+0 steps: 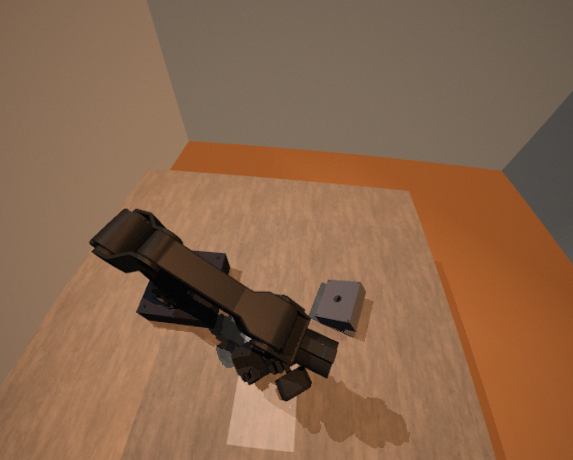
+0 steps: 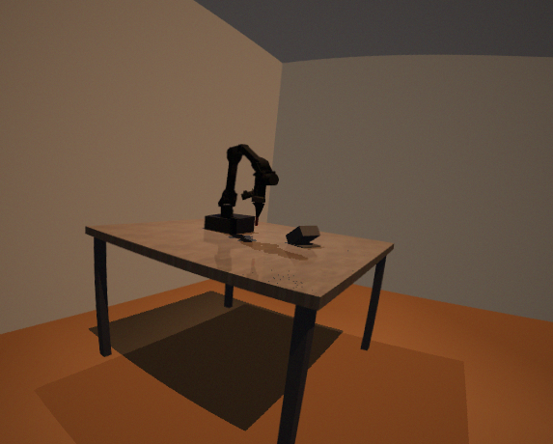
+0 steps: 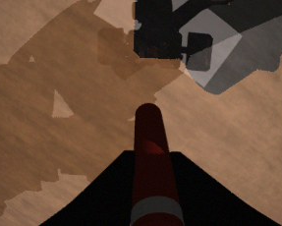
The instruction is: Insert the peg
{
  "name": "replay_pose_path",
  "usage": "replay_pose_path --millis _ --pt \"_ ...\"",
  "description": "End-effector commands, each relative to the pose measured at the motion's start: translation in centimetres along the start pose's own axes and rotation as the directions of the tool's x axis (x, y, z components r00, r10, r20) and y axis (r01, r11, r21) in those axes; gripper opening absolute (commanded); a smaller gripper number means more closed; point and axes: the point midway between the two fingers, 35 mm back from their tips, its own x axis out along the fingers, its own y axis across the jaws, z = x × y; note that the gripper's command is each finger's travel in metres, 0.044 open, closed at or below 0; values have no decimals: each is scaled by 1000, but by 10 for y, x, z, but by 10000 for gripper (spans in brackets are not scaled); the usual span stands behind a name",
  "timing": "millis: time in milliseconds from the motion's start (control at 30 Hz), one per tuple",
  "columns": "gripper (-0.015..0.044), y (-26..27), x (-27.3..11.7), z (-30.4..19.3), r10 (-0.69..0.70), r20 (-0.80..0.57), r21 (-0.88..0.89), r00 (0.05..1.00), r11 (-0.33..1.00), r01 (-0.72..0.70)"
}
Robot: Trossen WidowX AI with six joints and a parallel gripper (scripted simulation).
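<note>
A red round peg (image 3: 149,130) (image 2: 257,222) with a grey band hangs below my gripper (image 3: 151,161) (image 2: 258,216). The gripper is shut on the peg and points down, holding it above the table in the exterior view. In the wrist view the peg's rounded far end extends beyond the dark fingers. The sloped panel (image 1: 348,310) (image 2: 303,235) is a grey block with one small round hole (image 1: 337,298) in its face. It stands apart from the gripper, to its right in the exterior view. In the top view the arm hides the peg and the fingertips.
The arm's dark base (image 1: 152,311) (image 2: 229,224) sits on the wooden table (image 1: 280,225) (image 2: 174,241), left of the panel. The arm (image 1: 195,272) reaches out from above the base. Its shadow falls on the table near the panel.
</note>
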Motion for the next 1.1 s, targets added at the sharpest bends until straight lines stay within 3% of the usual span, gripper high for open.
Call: replay_pose_path --millis 0,1067 --pt "0 -2 0 -4 16 1 -30 1000 999 -16" --pt "0 -18 -7 -45 131 -37 -239 991 961 -136"
